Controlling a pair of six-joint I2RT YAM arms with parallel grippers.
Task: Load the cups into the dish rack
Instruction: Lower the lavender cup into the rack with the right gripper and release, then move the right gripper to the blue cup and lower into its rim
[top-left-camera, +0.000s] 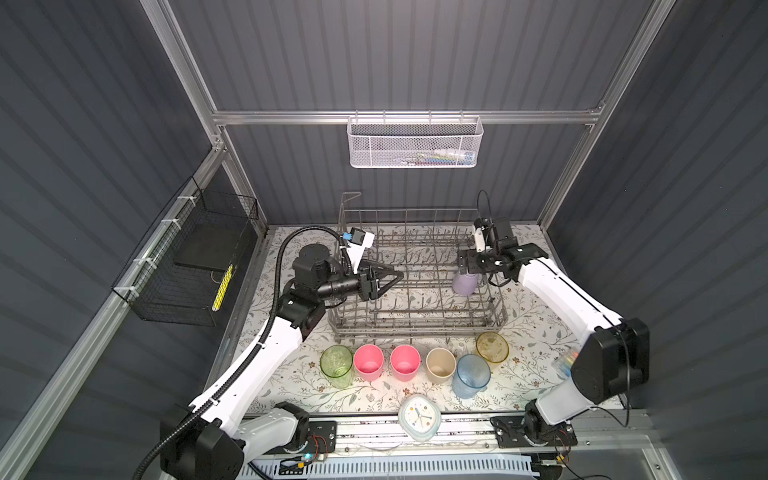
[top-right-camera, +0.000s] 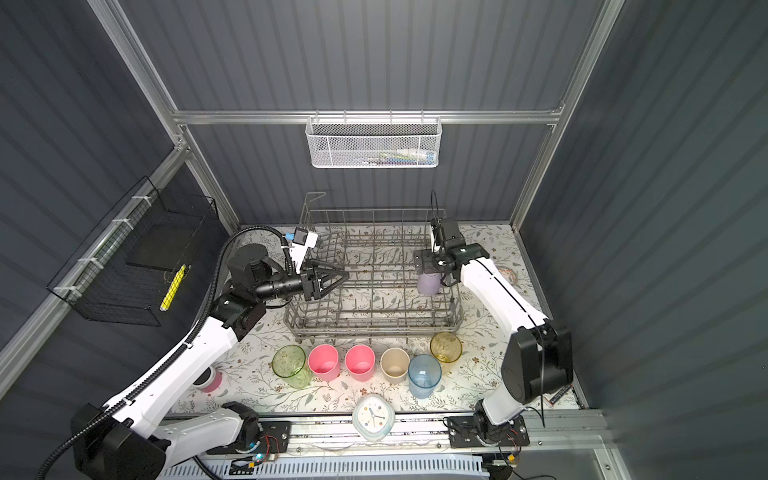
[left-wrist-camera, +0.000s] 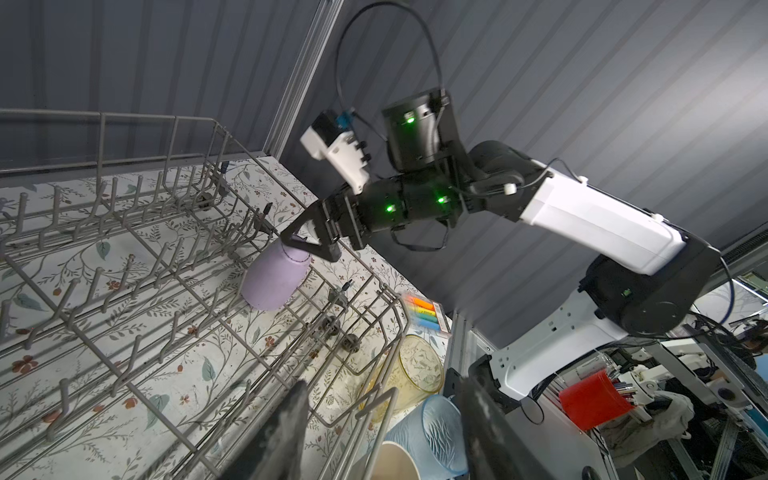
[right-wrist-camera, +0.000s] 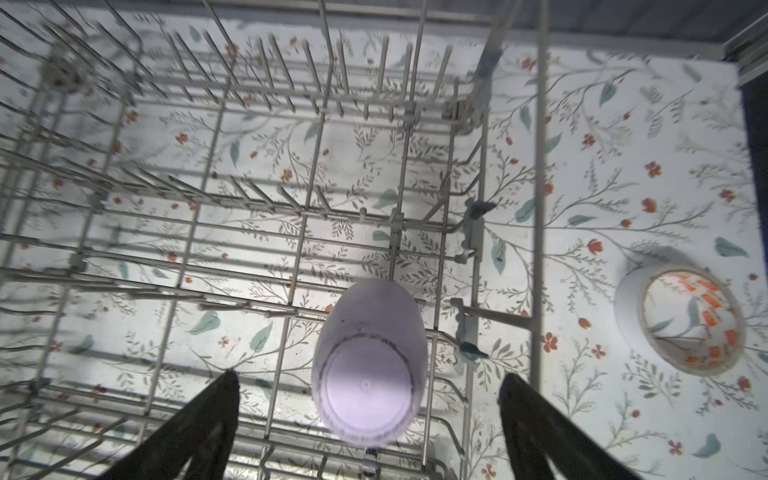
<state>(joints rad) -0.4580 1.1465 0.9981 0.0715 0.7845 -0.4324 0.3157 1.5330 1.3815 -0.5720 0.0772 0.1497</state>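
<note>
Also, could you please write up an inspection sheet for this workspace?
Surface: floral tabletop, no spills.
Job's things: lavender cup upside-down inside dish rack, right side; green cup, left pink cup, right pink cup, beige cup, blue cup, yellow cup upright in front.
Clutter: clock at front edge; tape roll right of rack; marker pack; short pink cylinder by left arm.
Grippers: left gripper open, empty, over rack's left side; right gripper open at lavender cup, not gripping.
Cables: black conduit along left arm; thin cable looped above right gripper.
Surroundings: white mesh basket hung at back; black wire basket hung at left.
</note>
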